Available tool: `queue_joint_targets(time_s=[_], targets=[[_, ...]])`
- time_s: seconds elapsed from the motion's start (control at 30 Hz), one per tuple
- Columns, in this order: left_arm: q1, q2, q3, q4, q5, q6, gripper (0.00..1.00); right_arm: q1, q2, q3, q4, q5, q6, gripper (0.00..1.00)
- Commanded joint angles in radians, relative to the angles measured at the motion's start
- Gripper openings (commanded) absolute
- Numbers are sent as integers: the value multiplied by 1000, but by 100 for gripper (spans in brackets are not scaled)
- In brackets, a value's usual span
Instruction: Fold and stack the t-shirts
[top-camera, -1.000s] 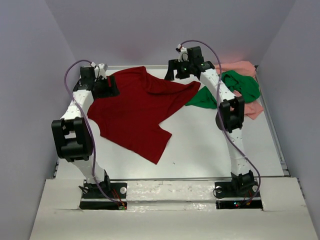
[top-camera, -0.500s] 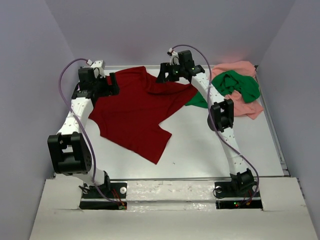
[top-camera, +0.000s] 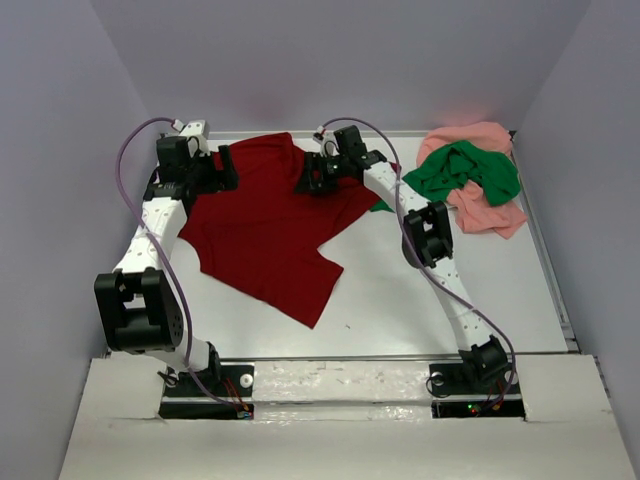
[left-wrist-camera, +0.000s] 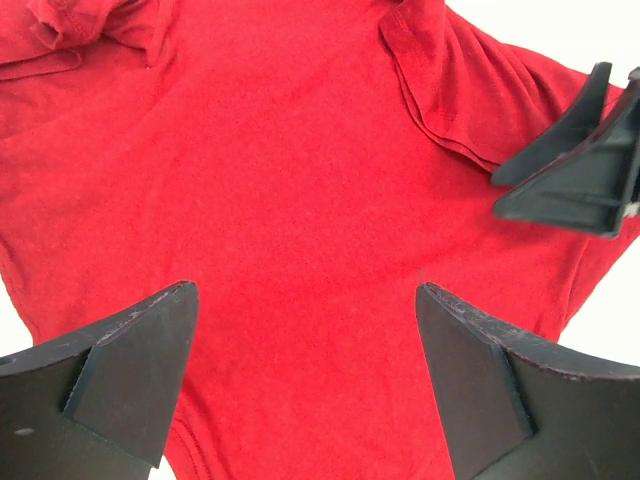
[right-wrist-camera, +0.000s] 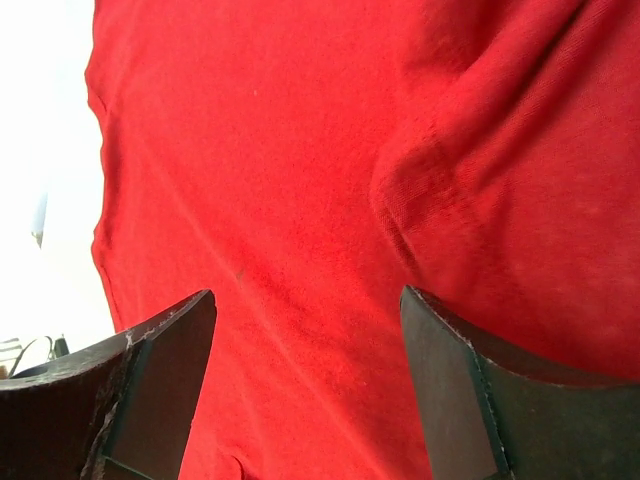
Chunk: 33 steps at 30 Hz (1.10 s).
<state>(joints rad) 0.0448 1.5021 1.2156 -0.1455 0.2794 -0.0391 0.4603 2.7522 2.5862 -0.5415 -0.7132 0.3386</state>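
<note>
The dark red t-shirt (top-camera: 265, 230) lies spread, with some creases, across the left half of the table. My left gripper (top-camera: 222, 168) hangs open over its far left corner; in the left wrist view the red cloth (left-wrist-camera: 300, 150) fills the space under the gripper (left-wrist-camera: 305, 290), with nothing between the fingers. My right gripper (top-camera: 312, 178) is open over the shirt's far edge near the middle, above a raised fold (right-wrist-camera: 470, 200), with the gripper (right-wrist-camera: 308, 295) empty. The bright green t-shirt (top-camera: 470, 168) lies crumpled on the pale salmon pink t-shirt (top-camera: 495, 212) at the far right.
The white table (top-camera: 400, 300) is boxed in by grey walls on the left, back and right. The right gripper's black fingers (left-wrist-camera: 575, 165) show at the upper right of the left wrist view, close to the left gripper.
The right arm has swung left from near the green shirt to above the red shirt's far edge. The left gripper has opened wider and stayed over the shirt's far left corner.
</note>
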Motion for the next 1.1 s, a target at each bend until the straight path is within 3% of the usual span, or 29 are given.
queue_joint_targets(time_s=[0.0,0.17,0.43,0.53,0.83,1.07], targets=[[-6,-49,-5,47,1,-7,99,12,-34,-26,49,-28,5,79],[-10,-63,-16,49,3,-7,99,12,-58,-34,2,127,-65,77],[-10,-108,-37,75,4,-12,99,64,-109,-44,-57,564,-243,80],[-10,-111,-41,80,4,-10,99,93,-124,-50,-34,662,-326,80],[-10,-129,-50,87,3,-7,99,143,-131,-54,31,793,-470,79],[-11,-129,-60,96,1,-7,99,185,-235,-227,181,900,-575,77]])
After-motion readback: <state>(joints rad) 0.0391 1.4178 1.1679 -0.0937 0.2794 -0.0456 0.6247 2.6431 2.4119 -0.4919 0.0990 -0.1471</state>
